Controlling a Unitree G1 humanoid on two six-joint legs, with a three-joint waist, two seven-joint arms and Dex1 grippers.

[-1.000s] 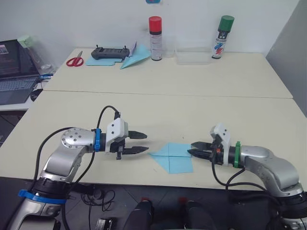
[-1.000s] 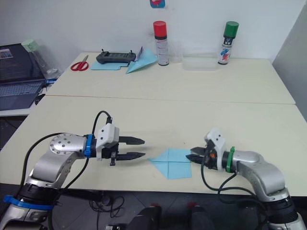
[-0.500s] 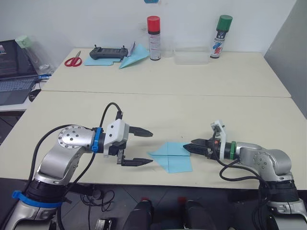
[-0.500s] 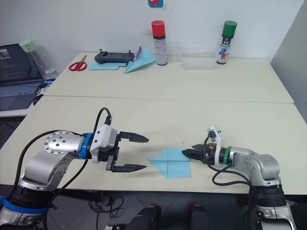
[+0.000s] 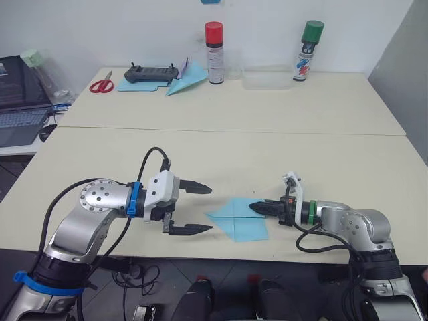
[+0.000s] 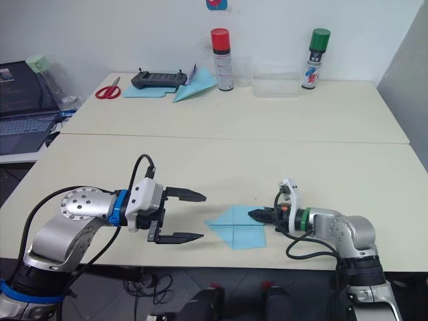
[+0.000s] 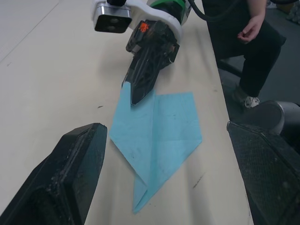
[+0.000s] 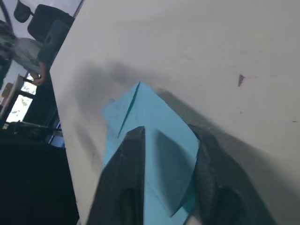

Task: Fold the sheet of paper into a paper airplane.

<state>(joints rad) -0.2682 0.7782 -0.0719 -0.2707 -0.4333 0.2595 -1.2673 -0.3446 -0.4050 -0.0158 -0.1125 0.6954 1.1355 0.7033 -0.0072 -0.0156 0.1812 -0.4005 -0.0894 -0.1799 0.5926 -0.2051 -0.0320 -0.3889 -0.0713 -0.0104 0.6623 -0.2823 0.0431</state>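
The sheet of paper (image 5: 235, 218) is light blue and lies flat near the front edge of the near table. It is folded, with a point toward my left gripper. It is not yet a paper airplane. My right gripper (image 5: 254, 208) rests its tips on the sheet's right part, seen from the left wrist as the right gripper (image 7: 139, 96). In the right wrist view the fingers (image 8: 126, 178) are a narrow gap apart, and the sheet (image 8: 164, 126) shows between them. My left gripper (image 5: 210, 208) stands wide open just left of the sheet's point, apart from it.
The far table holds red scissors (image 5: 102, 85), a black controller (image 5: 155, 72), a light blue dart (image 5: 187, 79) on a flat blue sheet (image 5: 130, 85), two spray cans (image 5: 215, 53) (image 5: 307, 52) and a clear box (image 5: 267, 78). A laptop (image 5: 17, 100) is at the left. A seated person (image 7: 243, 42) is beside the table.
My right gripper has slid left, its tips now on the sheet. My left gripper opened wide and holds its place. The sheet has not moved.
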